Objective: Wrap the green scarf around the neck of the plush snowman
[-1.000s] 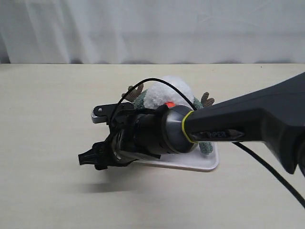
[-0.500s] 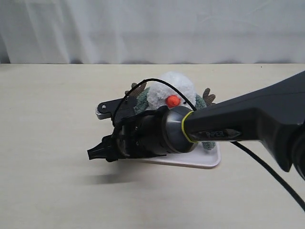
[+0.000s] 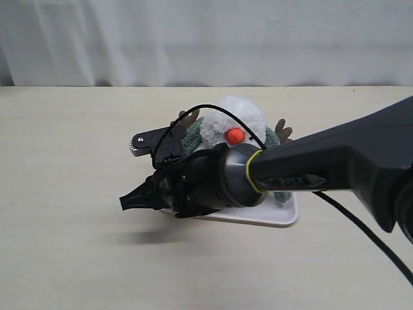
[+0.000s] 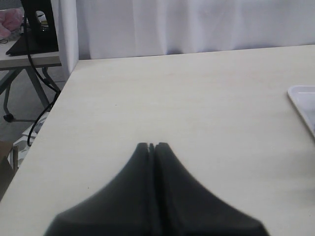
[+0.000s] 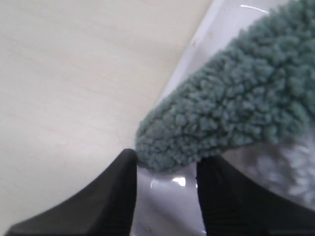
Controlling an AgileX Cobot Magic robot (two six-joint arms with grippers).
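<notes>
Right gripper [image 5: 166,164] agape, rounded end of green scarf [image 5: 236,103] just at its tips

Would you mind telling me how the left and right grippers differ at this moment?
The left gripper has its fingers pressed together; the right gripper has them apart. The left looks over bare table; the right points at the green scarf's end on the white tray. Neither appears to grip anything.

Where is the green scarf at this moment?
In the exterior view the green scarf sits mid-table, around the plush snowman on the white tray; in the right wrist view one rounded end lies at the tips of the open right hand.
</notes>
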